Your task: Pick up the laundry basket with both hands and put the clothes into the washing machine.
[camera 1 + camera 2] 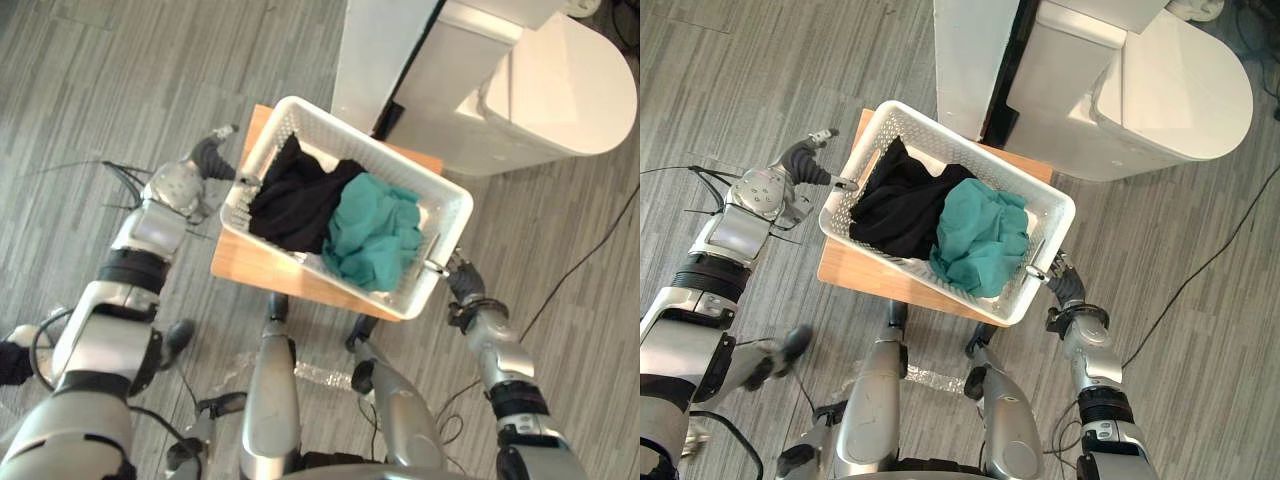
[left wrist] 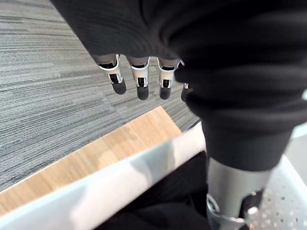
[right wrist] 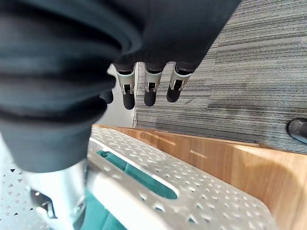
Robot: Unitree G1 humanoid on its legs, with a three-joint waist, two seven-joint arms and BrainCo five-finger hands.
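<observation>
The white plastic laundry basket [image 1: 440, 205] of black and green clothes [image 1: 372, 235] sits mid-frame on the wooden tabletop [image 1: 250, 262]. The left hand [image 1: 208, 160] and right hand [image 1: 464, 284] touch its ends with fingers straight, not wrapped. If lifted like this, it could slip and tip.

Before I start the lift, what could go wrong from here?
Grip: the left hand and right hand both show straight fingers past the basket rim, not curled round it, so it may slip. Tipping: the basket overhangs the wooden table at the right hand's end; an uneven pull could tilt it. Spill: the teal garment is heaped by that rim.
</observation>
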